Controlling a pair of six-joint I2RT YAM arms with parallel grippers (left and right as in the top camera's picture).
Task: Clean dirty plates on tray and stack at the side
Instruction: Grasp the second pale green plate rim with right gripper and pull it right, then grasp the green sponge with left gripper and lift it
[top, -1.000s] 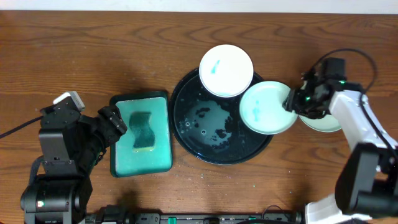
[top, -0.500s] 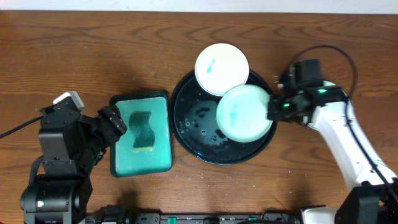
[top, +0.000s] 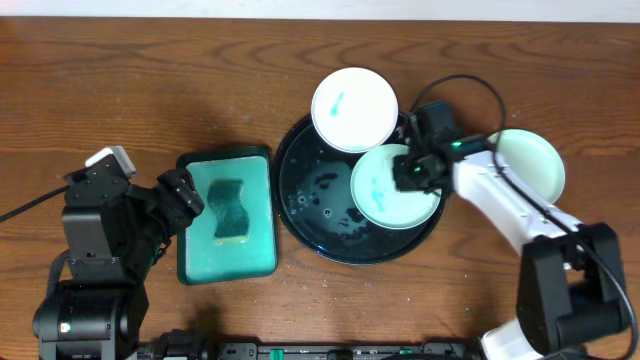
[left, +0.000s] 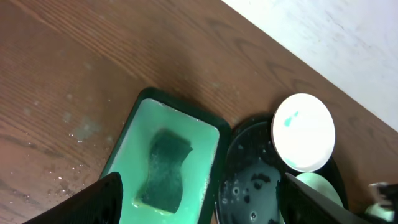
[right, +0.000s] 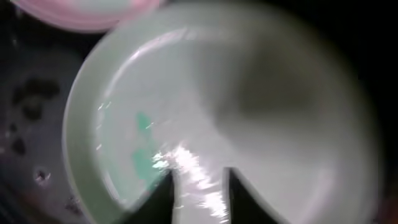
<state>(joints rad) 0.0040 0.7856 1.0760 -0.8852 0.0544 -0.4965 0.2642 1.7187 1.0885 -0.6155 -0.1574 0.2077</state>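
**R. gripper at smeared plate, set inside black tray**

The smeared green plate (top: 385, 195) lies in the right half of the black tray (top: 320, 238), prob. placed there for wiping. The right gripper (top: 413, 172) is seen at its upper-right rim. It is opening to release the plate, though the wrist view is blurred. The white plate (top: 353, 108) overlaps the tray's top rim, nearly touching the green one, so little room is left. The other green plate (top: 535, 165) lies on the table (top: 150, 90), apart. The left gripper (top: 183, 195) is spread wide beside the sponge (top: 232, 210).
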